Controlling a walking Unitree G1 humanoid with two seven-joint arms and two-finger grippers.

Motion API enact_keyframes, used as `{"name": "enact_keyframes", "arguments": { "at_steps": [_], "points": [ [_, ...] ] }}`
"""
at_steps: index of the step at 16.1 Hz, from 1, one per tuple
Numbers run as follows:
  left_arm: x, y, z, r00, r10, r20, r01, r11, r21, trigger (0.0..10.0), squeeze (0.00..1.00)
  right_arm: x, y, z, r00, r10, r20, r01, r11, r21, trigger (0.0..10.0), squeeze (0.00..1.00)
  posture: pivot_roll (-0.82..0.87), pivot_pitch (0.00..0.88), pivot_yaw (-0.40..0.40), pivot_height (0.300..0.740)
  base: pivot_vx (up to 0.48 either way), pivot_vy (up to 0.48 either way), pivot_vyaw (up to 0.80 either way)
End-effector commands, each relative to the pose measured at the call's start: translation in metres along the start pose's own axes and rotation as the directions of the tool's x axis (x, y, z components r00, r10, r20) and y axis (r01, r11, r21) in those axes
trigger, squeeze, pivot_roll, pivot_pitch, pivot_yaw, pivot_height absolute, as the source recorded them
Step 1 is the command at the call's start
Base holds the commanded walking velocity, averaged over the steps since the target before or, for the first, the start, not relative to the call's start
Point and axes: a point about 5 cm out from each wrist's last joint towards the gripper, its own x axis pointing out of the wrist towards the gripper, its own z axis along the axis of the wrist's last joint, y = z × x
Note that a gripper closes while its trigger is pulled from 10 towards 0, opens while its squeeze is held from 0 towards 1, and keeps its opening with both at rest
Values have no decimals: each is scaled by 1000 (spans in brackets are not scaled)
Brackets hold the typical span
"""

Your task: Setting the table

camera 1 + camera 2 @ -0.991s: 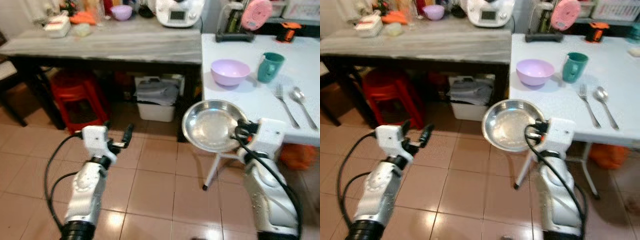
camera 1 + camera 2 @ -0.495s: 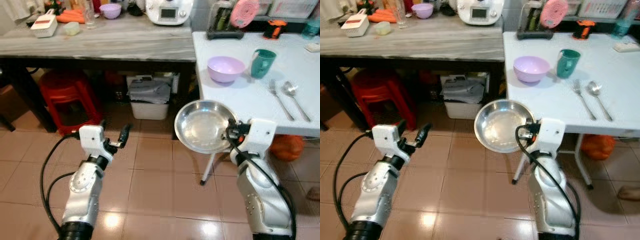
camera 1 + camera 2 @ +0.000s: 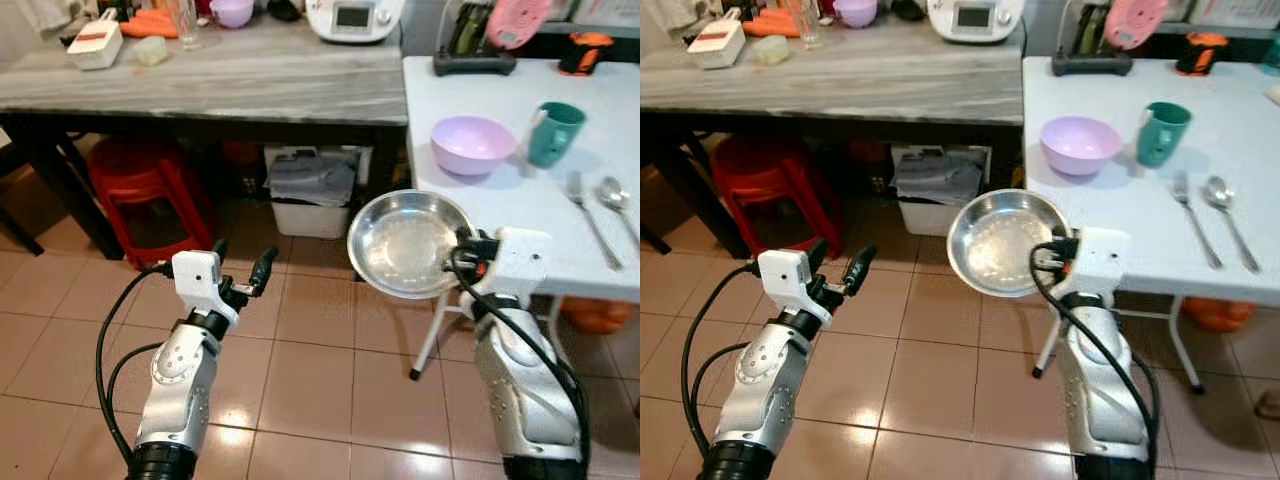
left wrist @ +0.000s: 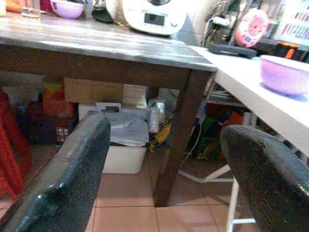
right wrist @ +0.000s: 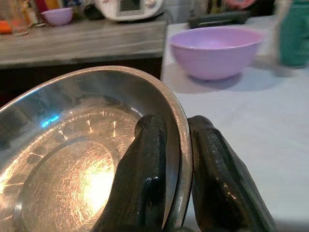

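**Carrying the steel plate to the white worktop**

Pinching the rim, the right gripper jaws hold the steel plate tilted at centre frame, just short of the white worktop. The left gripper, jaws wide, hangs empty. Farther, upper right, the purple bowl, green mug, fork and spoon leave bare room for it.

- The white table has a bare stretch along its near edge, in front of the purple bowl.
- The green mug, fork and spoon occupy its right part.
- The steel plate, pinched by the right gripper, hangs just off the table's corner.
- The left gripper hovers above bare floor tiles, fingers apart.
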Motion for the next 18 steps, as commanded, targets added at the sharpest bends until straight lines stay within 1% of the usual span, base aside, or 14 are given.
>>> {"name": "enact_keyframes", "arguments": {
  "at_steps": [1,4,6,8,10,12,16,18],
  "points": [
    [1,1,4,1000,-9,14,9,1000,6,10000,0,2,5,4,999,22,25,-22,1000,-2,10000,0,-103,78,65,740,382,0,0],
    [0,0,2,1000,-15,9,15,1000,6,10000,0,3,6,1,999,28,23,-28,1000,-5,10000,0,-95,51,73,740,390,0,0],
    [2,-1,2,1000,-21,5,21,1000,8,10000,0,4,6,-2,999,33,22,-33,999,-4,10000,0,-87,5,69,740,394,0,0],
    [7,1,4,1000,-26,8,25,1000,14,10000,0,6,4,-9,1000,13,9,-13,1000,17,10000,0,-84,0,63,740,394,0,0],
    [8,4,4,1000,-21,6,21,1000,24,10000,0,6,1,-15,1000,-2,-2,2,1000,26,10000,0,-81,0,62,740,364,0,0],
    [11,13,2,998,68,-16,-67,997,40,10000,0,5,1,-15,1000,-6,2,6,1000,28,10000,0,-85,0,72,740,0,0,0],
    [11,12,0,998,61,-20,-60,998,23,10000,0,6,4,-11,1000,-10,27,9,999,43,10000,0,-98,4,87,740,0,0,0],
    [12,8,0,999,46,-15,-46,999,29,10000,0,7,5,-10,1000,-4,30,2,999,47,10000,0,-97,7,86,740,0,129,0]
  ]
}}
